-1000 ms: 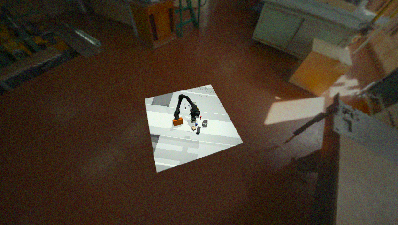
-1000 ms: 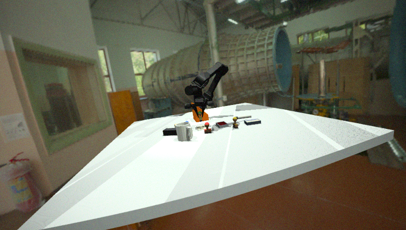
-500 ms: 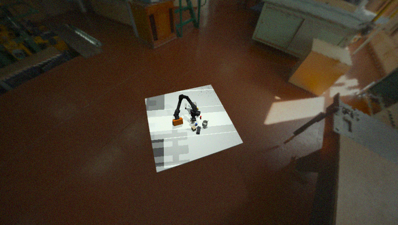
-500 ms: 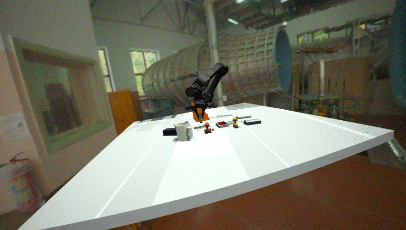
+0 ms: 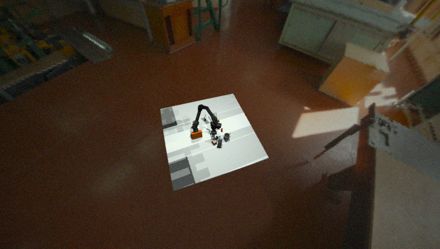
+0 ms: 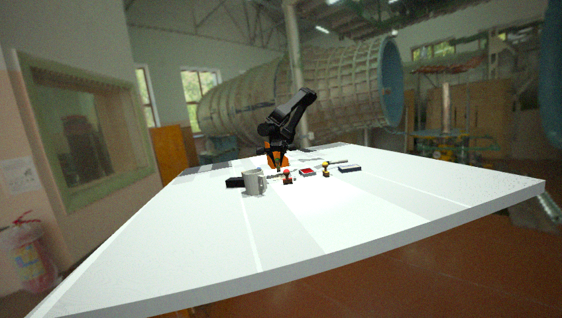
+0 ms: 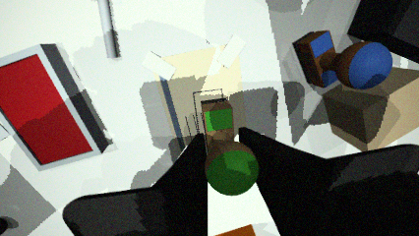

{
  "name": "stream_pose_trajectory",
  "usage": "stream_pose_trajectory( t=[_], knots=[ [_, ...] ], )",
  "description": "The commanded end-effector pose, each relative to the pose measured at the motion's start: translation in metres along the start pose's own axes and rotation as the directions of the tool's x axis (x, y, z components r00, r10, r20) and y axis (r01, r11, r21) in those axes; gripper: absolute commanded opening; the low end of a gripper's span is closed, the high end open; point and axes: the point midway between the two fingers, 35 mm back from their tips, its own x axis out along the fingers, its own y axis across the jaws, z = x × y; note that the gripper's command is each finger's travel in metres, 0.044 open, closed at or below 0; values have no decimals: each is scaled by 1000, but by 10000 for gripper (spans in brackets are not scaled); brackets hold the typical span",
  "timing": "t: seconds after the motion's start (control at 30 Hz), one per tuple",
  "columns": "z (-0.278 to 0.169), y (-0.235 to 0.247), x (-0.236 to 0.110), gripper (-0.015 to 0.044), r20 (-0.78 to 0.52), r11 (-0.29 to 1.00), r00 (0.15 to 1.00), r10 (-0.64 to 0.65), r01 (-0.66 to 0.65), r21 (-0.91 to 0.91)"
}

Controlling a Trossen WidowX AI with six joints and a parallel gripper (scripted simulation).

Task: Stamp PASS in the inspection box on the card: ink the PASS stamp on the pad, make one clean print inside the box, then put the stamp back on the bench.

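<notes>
My gripper (image 7: 221,137) (image 6: 278,169) is shut on the green-topped stamp (image 7: 232,168) (image 6: 278,163), which hangs upright between the fingertips. The stamp is over the cream card (image 7: 184,64), which is held by two white tape pieces at its top corners. The thin black outline of the inspection box (image 7: 209,90) shows just beyond and left of the stamp's block; the block hides part of it. Whether the stamp touches the card, and its lettering, I cannot tell. The red ink pad (image 7: 44,105) (image 6: 307,171) lies open, left of the card in the wrist view.
A blue-topped stamp (image 7: 364,65) and a tan block (image 7: 364,110) lie right of the card in the wrist view. A red-topped stamp (image 6: 286,176), a yellow-topped stamp (image 6: 325,169), a grey mug (image 6: 253,182), a black box (image 6: 234,181) and a dark flat case (image 6: 349,168) stand around.
</notes>
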Motion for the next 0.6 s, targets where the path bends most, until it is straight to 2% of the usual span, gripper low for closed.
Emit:
stream_pose_trajectory(
  t=[0.0, 0.57],
  knots=[
    [-2, 0, 5, 0, -4, 1000, 1000, 7, -7, 9],
    [-3, 1, 16, 0, -2, 1000, 1000, 8, -8, 10]
  ],
)
